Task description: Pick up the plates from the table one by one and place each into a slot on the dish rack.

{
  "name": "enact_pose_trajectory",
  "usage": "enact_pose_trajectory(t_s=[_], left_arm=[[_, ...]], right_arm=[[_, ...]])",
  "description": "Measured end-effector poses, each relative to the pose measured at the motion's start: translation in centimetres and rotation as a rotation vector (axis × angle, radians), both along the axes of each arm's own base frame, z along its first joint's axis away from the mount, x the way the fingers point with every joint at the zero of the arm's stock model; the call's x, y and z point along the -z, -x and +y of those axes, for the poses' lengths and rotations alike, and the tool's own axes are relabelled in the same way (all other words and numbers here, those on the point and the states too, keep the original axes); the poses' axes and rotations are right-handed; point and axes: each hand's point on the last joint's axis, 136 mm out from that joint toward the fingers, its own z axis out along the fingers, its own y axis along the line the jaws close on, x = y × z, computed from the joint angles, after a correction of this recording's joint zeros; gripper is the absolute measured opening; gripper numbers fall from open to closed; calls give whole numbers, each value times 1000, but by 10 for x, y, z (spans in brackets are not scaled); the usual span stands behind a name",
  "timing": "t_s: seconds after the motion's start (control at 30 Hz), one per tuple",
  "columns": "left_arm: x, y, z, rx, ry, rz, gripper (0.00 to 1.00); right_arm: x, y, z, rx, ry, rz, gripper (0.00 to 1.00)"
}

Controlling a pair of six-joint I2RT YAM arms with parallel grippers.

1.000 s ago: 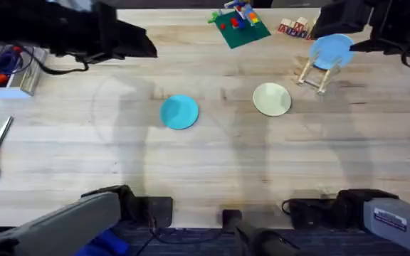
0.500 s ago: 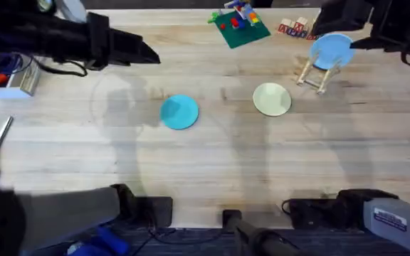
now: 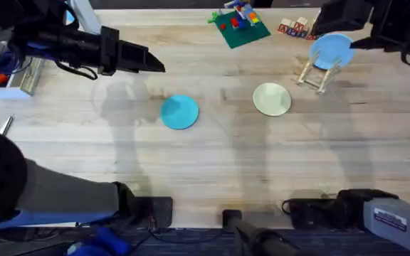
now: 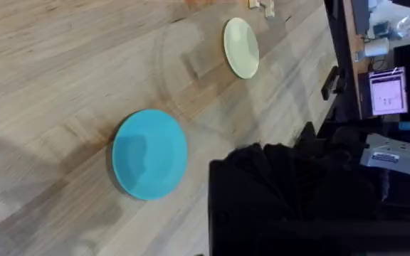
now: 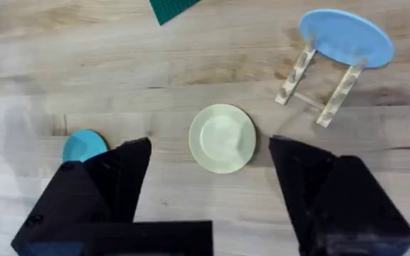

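Our right gripper (image 5: pixel 212 206), jaws wide, hovers by the dish rack, the yellow-green plate (image 5: pixel 222 138) flat on the table (image 5: pixel 191 71) ahead of it. Our left gripper is shut; the teal plate (image 4: pixel 149 153) lies beneath it.

counter (image 3: pixel 212 153): pale plank wood below me | teal plate (image 3: pixel 179 112) flat near middle | yellow-green plate (image 3: pixel 272 99) flat beside dish rack (image 3: pixel 317 73) | green board (image 3: pixel 239 28) and lettered blocks (image 3: pixel 293 28) at far edge
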Motion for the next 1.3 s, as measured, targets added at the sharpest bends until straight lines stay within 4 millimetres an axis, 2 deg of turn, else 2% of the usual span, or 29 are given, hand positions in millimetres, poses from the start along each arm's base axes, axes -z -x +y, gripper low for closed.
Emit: enact_pose_trajectory(t_s=[0.2,0.5,0.83,1.3], left_arm=[[1,0,3,-4,-8,-1,39],[4,-2,24,-57,-33,-6,39],[5,-4,25,-52,-38,-25,39],[18,-5,28,-47,-50,22,40]], right_arm=[[0,0,0,0,0,0,996],[0,0,0,17,-13,5,996],[0,0,0,26,-21,8,996],[0,0,0,26,-21,8,996]])
